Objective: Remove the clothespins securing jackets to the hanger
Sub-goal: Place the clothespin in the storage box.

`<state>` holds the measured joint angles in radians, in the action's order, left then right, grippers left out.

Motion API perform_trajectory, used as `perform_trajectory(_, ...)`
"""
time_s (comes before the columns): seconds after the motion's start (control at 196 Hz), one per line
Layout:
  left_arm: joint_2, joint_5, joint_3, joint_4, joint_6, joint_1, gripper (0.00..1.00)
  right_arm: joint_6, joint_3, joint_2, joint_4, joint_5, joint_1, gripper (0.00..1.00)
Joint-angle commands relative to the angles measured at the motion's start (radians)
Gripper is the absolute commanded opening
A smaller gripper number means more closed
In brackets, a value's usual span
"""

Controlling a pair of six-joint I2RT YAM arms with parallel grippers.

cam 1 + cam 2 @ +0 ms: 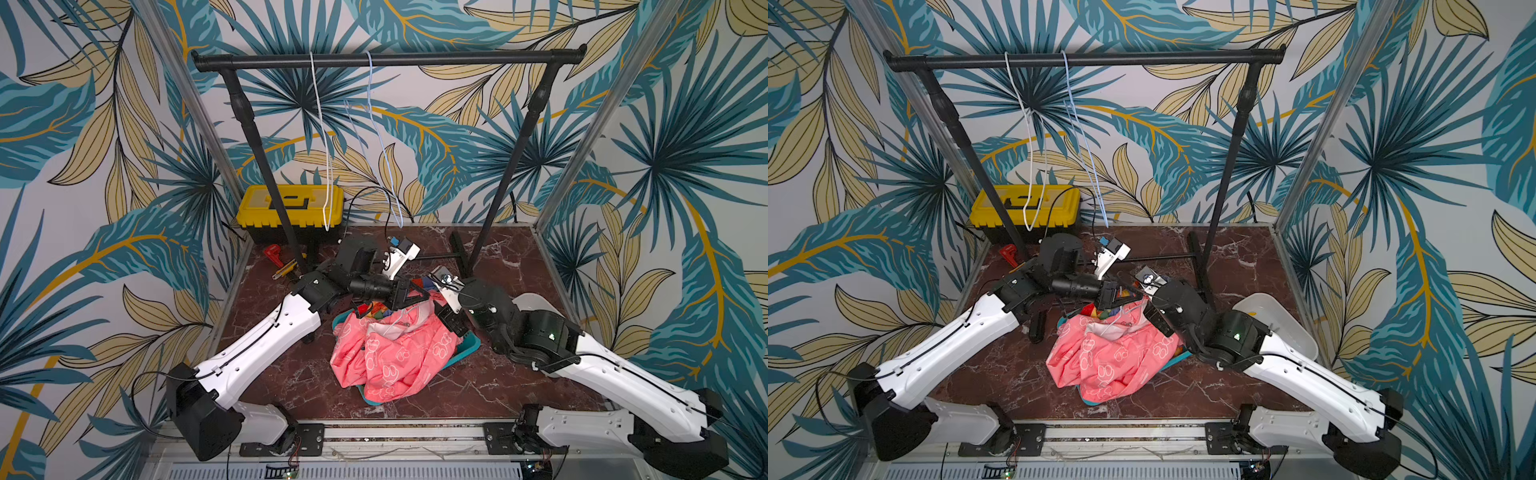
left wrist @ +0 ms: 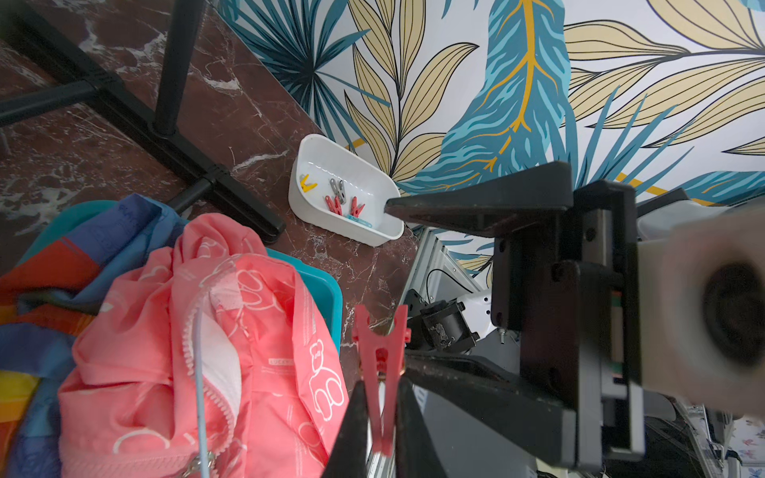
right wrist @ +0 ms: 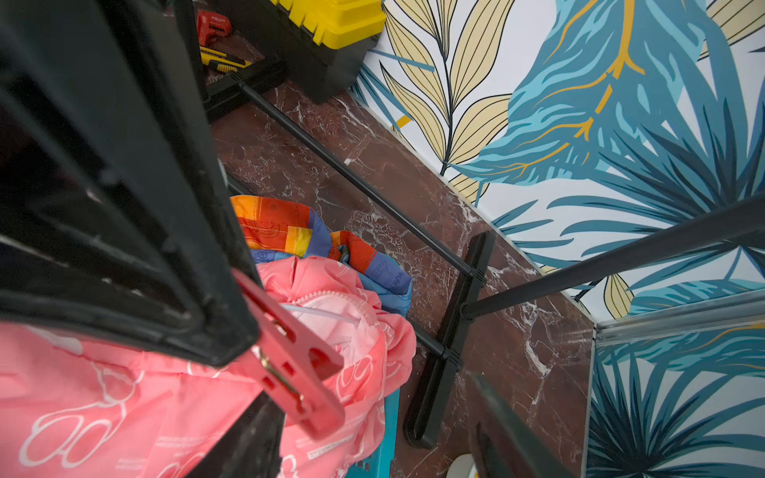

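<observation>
My left gripper [image 2: 381, 387] is shut on the handle end of a red-pink clothespin [image 2: 380, 351], held above the pile of jackets. My right gripper [image 2: 397, 285] stands open facing it, one finger close beside the pin, which also shows in the right wrist view [image 3: 298, 364]. The pink bear-print jacket [image 1: 395, 353] lies on the rainbow-striped jacket [image 3: 285, 231] in a teal basket [image 2: 318, 281], with a thin wire hanger [image 2: 200, 372] in its collar. Several clothespins lie in a white bin [image 2: 314, 149]: yellow [image 2: 307, 183], grey [image 2: 338, 188], red [image 2: 339, 205], light blue [image 2: 359, 220].
The black rack [image 1: 390, 60] spans the back, with a white [image 1: 322, 137] and a blue [image 1: 380, 137] bare wire hanger on its bar. Its foot [image 3: 447, 343] lies just behind the basket. A yellow toolbox [image 1: 291, 208] and a red tool [image 1: 272, 252] sit at the back left.
</observation>
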<state>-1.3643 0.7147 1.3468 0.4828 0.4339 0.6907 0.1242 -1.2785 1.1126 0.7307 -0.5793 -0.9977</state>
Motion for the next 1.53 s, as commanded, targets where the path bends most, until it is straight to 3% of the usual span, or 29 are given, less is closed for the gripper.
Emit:
perform_trajectory(0.0, -0.008, 0.007, -0.026, -0.006, -0.023, 0.008, 0.04, 0.017, -0.018, 0.017, -0.003, 0.026, -0.006, 0.67)
perform_trajectory(0.21, -0.009, 0.008, -0.030, -0.007, -0.027, 0.015, 0.04, 0.031, -0.045, 0.048, -0.002, 0.061, -0.007, 0.59)
perform_trajectory(0.516, -0.012, -0.010, -0.042, -0.007, -0.038, 0.017, 0.07, 0.033, -0.053, 0.067, -0.015, 0.078, -0.014, 0.34)
perform_trajectory(0.869, -0.027, -0.001, -0.035, -0.006, -0.036, 0.017, 0.19, 0.015, -0.026, 0.039, -0.030, 0.110, -0.016, 0.01)
perform_trajectory(0.925, -0.025, -0.007, -0.034, -0.006, -0.037, 0.017, 0.26, 0.013, -0.024, 0.034, -0.036, 0.110, -0.017, 0.00)
perform_trajectory(1.119, 0.029, -0.066, -0.017, -0.006, -0.060, 0.009, 0.74, -0.035, 0.027, -0.007, -0.078, 0.083, -0.015, 0.00)
perform_trajectory(1.201, 0.101, -0.135, -0.027, -0.006, -0.064, -0.009, 0.86, -0.078, 0.050, -0.035, -0.098, 0.064, -0.013, 0.00)
perform_trajectory(1.385, 0.277, -0.246, -0.106, -0.030, -0.063, -0.050, 0.98, -0.165, 0.116, -0.119, -0.146, 0.039, 0.033, 0.00)
perform_trajectory(1.528, 0.397, -0.233, -0.170, -0.031, -0.066, -0.056, 0.98, -0.305, 0.146, -0.120, -0.119, -0.020, 0.181, 0.00)
